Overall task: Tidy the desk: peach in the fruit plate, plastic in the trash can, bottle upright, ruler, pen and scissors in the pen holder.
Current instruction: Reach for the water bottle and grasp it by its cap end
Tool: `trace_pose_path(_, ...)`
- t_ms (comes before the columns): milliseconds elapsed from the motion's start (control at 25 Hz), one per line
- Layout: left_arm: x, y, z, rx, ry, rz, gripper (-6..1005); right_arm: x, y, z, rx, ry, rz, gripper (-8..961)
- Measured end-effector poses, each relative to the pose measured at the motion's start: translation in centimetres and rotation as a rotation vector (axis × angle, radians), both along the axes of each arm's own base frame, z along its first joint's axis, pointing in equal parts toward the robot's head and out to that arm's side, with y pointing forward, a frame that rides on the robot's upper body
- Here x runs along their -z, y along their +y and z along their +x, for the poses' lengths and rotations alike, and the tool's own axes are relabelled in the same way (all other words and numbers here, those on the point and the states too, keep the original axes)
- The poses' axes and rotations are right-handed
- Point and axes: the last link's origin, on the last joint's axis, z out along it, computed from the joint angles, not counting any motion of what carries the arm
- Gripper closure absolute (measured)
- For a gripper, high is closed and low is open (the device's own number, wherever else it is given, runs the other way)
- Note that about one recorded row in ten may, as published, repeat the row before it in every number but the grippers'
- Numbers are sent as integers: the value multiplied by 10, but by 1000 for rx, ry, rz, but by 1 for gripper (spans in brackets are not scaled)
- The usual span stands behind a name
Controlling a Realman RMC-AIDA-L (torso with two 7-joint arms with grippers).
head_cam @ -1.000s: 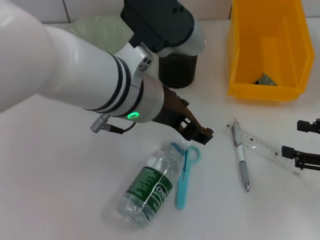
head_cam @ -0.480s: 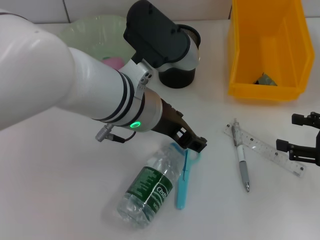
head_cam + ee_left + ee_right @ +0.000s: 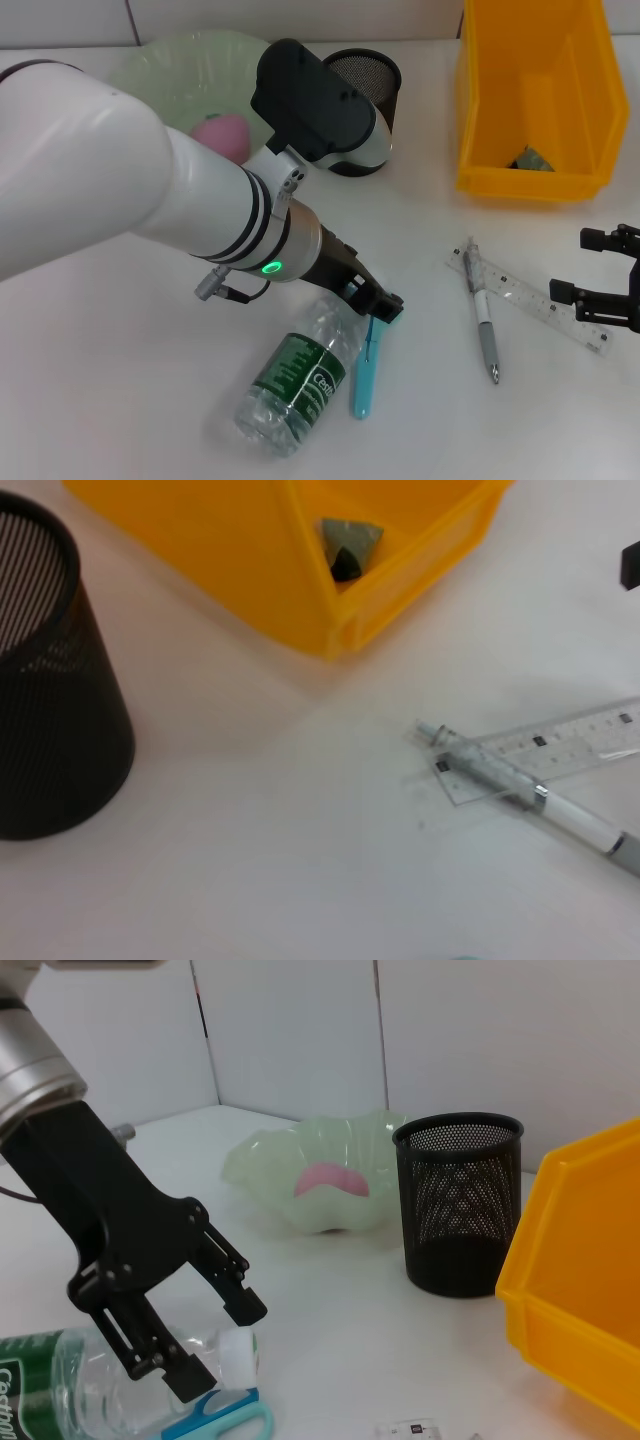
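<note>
1. Lowered and drawn back since a second ago, the left gripper (image 3: 385, 308) is now set right at the cap end of the bottle (image 3: 298, 371), where before it hung farther out over the scissors' loop; the peach and pen holder, hidden by the arm then, are now uncovered.
2. Its jaws are seen apart in the right wrist view, the white cap (image 3: 239, 1354) lying between the two black fingers (image 3: 218, 1272), nothing clamped.
3. The bottle is found lying on its side on the table (image 3: 120, 400), green label up.
4. The blue scissors (image 3: 366, 371) are laid just beside the bottle, their handle loop covered by the gripper.
5. The peach (image 3: 219, 135) is seen resting in the pale green fruit plate (image 3: 175, 70).
6. The black mesh pen holder (image 3: 364, 78) stands upright beside the plate.
7. The pen (image 3: 482, 325) is crossed over one end of the clear ruler (image 3: 535, 300).
8. The yellow trash can (image 3: 535, 100) holds a crumpled bit of plastic (image 3: 528, 159).
9. The right gripper (image 3: 600, 275) is held low at the table's right edge by the ruler's far end, jaws apart and empty.
</note>
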Motion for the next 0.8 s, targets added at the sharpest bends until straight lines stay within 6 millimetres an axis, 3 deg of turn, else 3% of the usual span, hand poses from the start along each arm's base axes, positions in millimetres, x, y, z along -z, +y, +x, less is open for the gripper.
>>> trace_pose_path(160,7,5,-12,-27,29,-1,189,0,0,0,-1,1,-1,112)
trace_pose_path(560,8,7,-16,-33,38,0,197,0,-1,0,4,9,0,112)
trace_pose_path(800,8,9,-15,-27,56,-11,295,1,-1,-1,8,11,-6,112)
